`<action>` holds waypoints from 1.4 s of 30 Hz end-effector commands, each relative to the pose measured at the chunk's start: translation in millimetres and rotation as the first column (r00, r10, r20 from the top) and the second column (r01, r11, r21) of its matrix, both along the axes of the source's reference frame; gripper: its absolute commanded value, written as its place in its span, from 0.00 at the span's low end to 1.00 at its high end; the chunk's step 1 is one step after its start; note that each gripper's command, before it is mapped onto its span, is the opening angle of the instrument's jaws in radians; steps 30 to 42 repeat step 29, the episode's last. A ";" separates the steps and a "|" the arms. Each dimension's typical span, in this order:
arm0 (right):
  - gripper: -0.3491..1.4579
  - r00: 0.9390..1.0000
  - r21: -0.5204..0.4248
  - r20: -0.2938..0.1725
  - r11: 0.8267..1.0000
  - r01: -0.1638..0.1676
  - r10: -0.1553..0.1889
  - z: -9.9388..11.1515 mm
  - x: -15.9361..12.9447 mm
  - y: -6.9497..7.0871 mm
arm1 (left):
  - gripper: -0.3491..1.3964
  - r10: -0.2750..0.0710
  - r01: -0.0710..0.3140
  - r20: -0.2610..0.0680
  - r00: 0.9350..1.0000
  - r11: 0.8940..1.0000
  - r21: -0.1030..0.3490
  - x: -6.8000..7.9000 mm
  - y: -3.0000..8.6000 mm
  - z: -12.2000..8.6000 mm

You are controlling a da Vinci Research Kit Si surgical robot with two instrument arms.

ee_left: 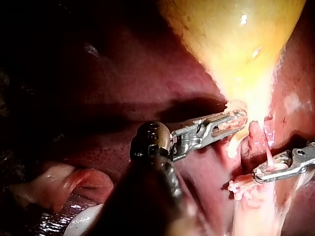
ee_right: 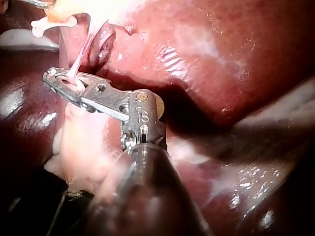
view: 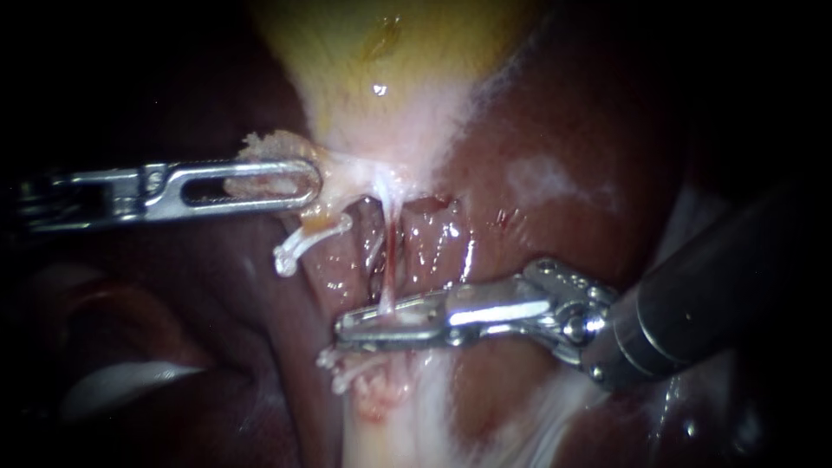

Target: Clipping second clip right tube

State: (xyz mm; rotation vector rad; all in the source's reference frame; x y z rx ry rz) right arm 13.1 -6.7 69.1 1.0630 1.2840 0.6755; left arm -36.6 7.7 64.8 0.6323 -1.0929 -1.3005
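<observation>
The right tube (view: 390, 251) is a thin pink-white strand that runs from the neck of the yellow gallbladder (view: 373, 61) down to my right instrument (view: 342, 329). That instrument's jaws lie across the tube's lower end and are shut on it; the right wrist view shows the tube (ee_right: 81, 59) entering between the jaws (ee_right: 49, 76). No clip shows on the tube. My left instrument (view: 308, 184) is shut on tissue at the gallbladder's neck, drawn toward the left; the left wrist view shows the same hold (ee_left: 241, 118).
A white clip hangs just below the left instrument's jaws, left of the tube. A frayed white stump (view: 342, 368) sits under the right instrument's jaws. Dark red liver (view: 555, 130) surrounds the field on both sides.
</observation>
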 end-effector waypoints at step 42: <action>0.00 1.000 -0.003 0.004 1.000 0.000 0.000 0.0 -0.4 0.1 | 0.00 0.000 0.000 0.000 1.000 1.000 0.000 -0.1 0.0 0.0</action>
